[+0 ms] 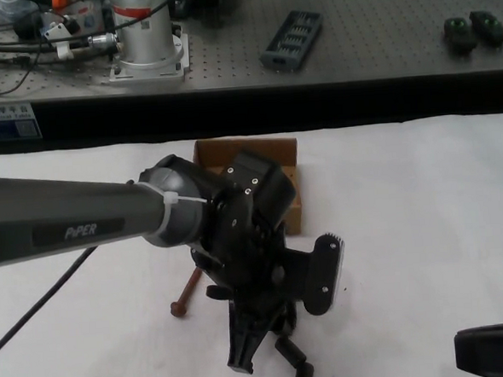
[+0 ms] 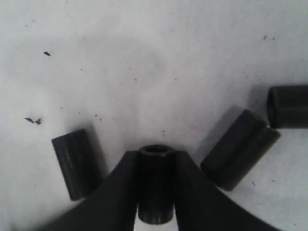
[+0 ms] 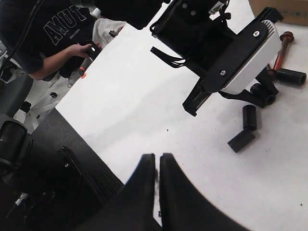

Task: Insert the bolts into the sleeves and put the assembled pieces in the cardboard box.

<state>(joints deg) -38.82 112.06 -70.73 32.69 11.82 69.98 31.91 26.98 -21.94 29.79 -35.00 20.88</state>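
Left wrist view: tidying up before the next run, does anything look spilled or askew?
Dark specks litter the white cloth, like debris. Loose sleeves lie tipped at different angles either side of the left gripper, which grips another sleeve.

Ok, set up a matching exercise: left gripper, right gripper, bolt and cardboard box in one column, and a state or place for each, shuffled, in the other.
Column one
1. left gripper
2. right gripper
3. bolt
4. cardboard box

Column two
A. shut and empty
B. rust-red, lying on the white cloth
C. shut on a black sleeve
D. partly hidden behind the left arm

Pairs: 1-C, 2-A, 3-B, 4-D.
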